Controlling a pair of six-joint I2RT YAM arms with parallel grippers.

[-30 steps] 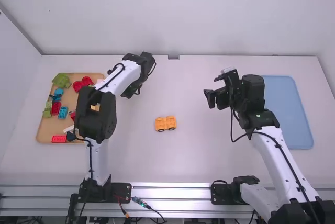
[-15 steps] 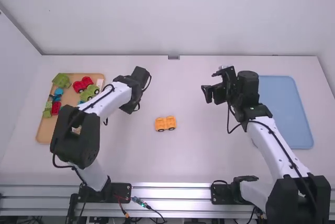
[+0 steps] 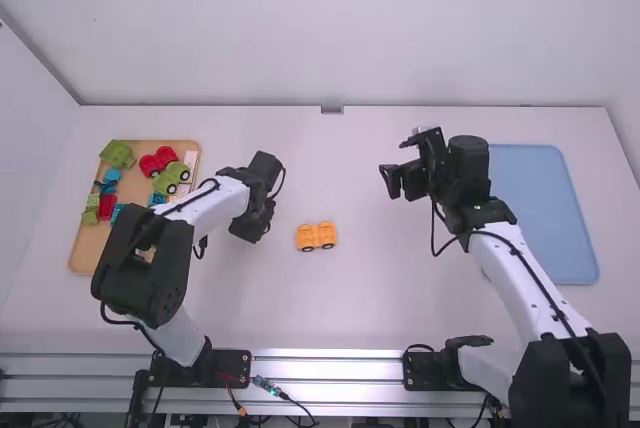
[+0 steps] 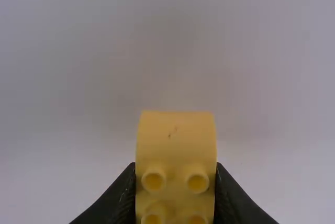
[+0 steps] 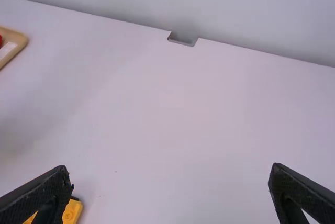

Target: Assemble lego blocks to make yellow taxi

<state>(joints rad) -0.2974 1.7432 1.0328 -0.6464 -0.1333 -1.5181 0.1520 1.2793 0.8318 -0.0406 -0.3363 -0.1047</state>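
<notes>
Counter [image 3: 400, 308]: white, its far edge meeting a pale wall [image 3: 330, 38] beyond both sets of jaws; metal rail [image 3: 330, 366] along the near edge. The left gripper [image 3: 250, 232] has its jaws closed on a yellow block [image 4: 176, 148]. The right gripper [image 3: 401, 183] has its jaws spread, with nothing between. The orange wheeled base [image 3: 316, 236] stands between the two, right of the left jaws. A span of counter separates base and wall. Wooden tray [image 3: 75, 260]: left of the left jaws. Blue tray [image 3: 548, 213]: right of the right jaws.
</notes>
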